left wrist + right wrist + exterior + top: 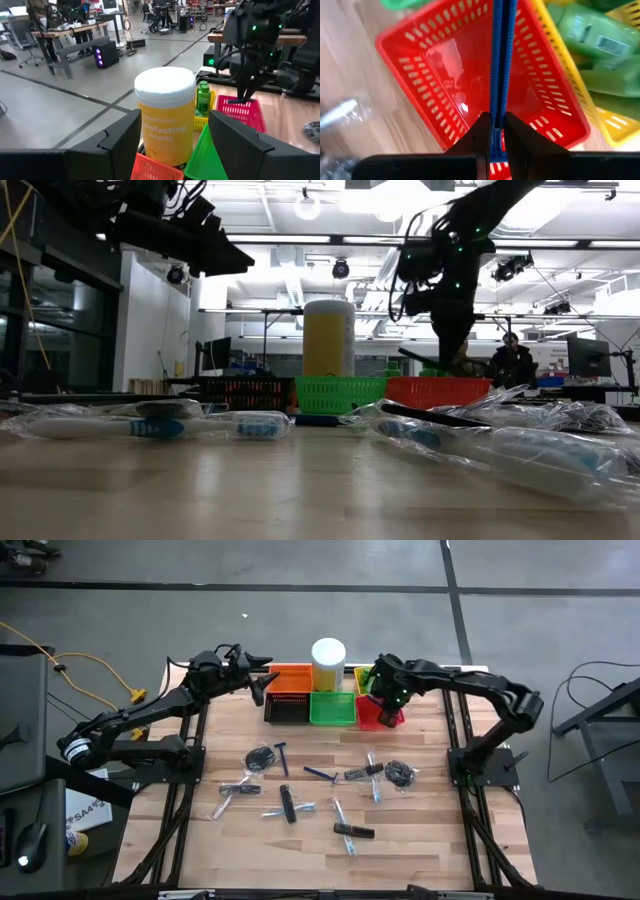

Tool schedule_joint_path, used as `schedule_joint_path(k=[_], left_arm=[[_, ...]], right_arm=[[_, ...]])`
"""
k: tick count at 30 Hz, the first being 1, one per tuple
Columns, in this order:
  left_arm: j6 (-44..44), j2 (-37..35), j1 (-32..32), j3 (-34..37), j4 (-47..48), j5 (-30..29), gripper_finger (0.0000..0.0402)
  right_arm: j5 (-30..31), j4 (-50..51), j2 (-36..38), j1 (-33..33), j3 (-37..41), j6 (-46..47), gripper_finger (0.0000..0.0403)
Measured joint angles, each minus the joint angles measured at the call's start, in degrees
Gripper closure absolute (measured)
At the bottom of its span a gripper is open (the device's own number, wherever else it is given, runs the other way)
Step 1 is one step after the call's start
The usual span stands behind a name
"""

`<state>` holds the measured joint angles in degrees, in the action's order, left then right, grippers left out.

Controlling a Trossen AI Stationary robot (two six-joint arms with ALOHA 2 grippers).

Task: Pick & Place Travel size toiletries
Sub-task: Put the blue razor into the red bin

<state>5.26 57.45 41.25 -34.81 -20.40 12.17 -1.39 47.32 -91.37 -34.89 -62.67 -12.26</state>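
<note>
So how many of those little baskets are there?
5: orange basket, yellow basket beside the tub at the back; black basket, green basket, red basket in front. More may be hidden.

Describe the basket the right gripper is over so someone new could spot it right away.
Find the tall white-lidded wipes tub at the table's far edge; a row of mesh baskets sits by it. The red basket is at the row's right end, under the right gripper, which is shut on a blue razor. It is empty, while the yellow basket beside it holds green bottles.

Glossy red plastic mesh basket (470, 75), pale wood-plank table (420, 850), clear-wrapped toothbrushes (520, 445)
</note>
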Motion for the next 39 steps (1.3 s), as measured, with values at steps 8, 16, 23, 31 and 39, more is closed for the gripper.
schedule_joint_path(k=[8,16,23,31,39], left_arm=[[-8.8,0.0,0.0,0.0,0.0,-0.5,0.0172],[-22.4,0.0,0.0,0.0,1.7,-0.8,0.0172],[-29.5,0.0,0.0,0.0,6.2,-0.9,0.0172],[-37.0,0.0,0.0,-5.4,23.2,-2.0,0.0172],[-39.8,0.0,-0.1,-13.4,41.8,-5.3,0.0172]], right_arm=[[2.4,1.4,-2.7,0.0,-0.6,-4.9,0.0345],[0.9,1.3,-2.7,0.0,-0.6,-6.2,0.0313],[-5.3,0.4,1.3,-1.7,-0.6,-1.7,0.0292],[-7.0,-5.7,9.0,-5.7,-0.6,2.0,0.0293],[-19.1,-13.3,12.8,-11.7,-0.6,5.9,0.0291]])
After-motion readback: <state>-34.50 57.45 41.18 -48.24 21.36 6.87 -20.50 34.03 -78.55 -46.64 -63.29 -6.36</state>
